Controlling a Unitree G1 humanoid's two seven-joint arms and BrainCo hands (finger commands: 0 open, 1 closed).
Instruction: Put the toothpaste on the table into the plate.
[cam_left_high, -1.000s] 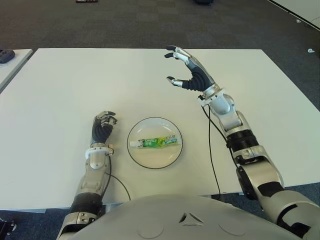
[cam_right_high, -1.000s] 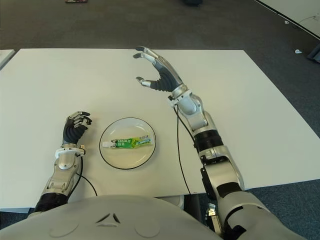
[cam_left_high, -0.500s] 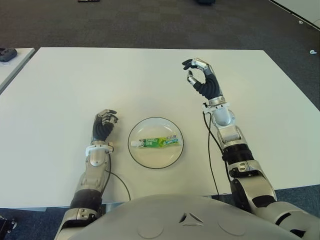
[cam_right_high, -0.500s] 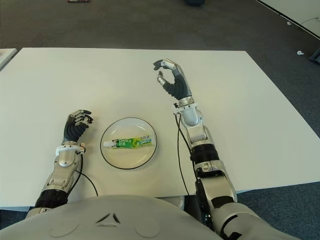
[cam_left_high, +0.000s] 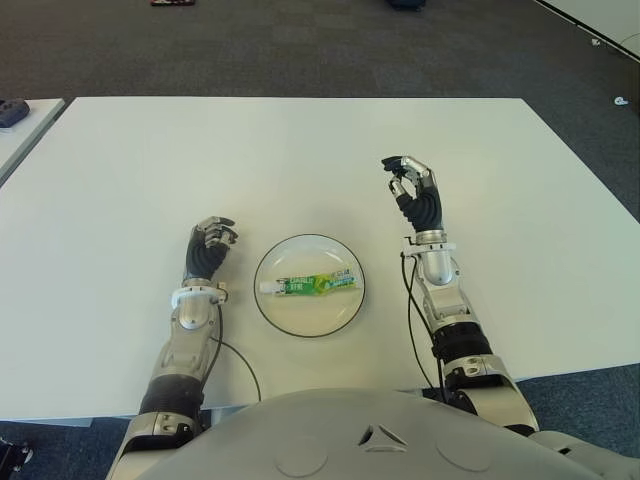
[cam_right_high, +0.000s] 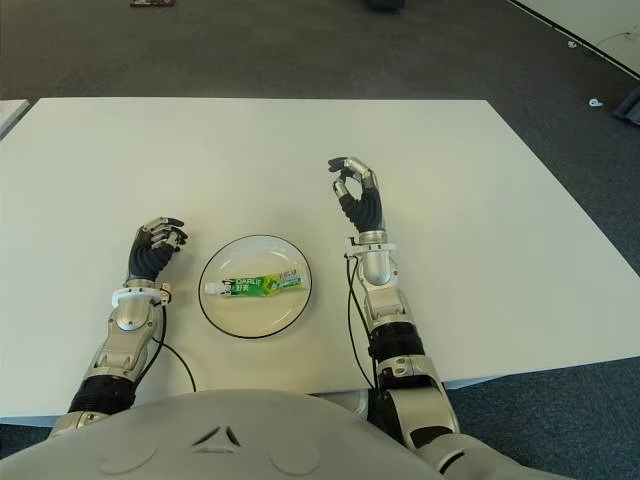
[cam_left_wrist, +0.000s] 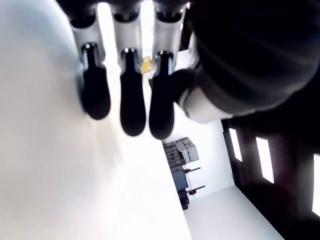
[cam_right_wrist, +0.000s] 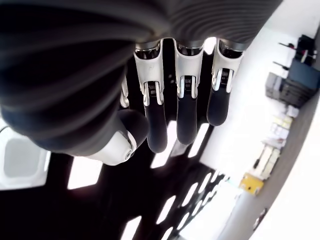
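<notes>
A green and white toothpaste tube (cam_left_high: 308, 285) lies flat across the middle of a white plate with a dark rim (cam_left_high: 276, 313), near the table's front edge. To the right of the plate my right hand (cam_left_high: 414, 192) is raised off the table with its fingers curled and nothing in them. Just left of the plate is my left hand (cam_left_high: 207, 247), fingers curled too and holding nothing. In both wrist views the fingers fold toward the palm around no object.
The white table (cam_left_high: 300, 160) stretches wide behind the plate. A second white table's corner (cam_left_high: 20, 120) with a dark object on it shows at the far left. Dark carpet lies beyond the table's edges.
My right hand has drawn back from the table's middle toward the front and right of the plate, and its spread fingers have curled partly closed. The left hand, plate and toothpaste stayed put.
</notes>
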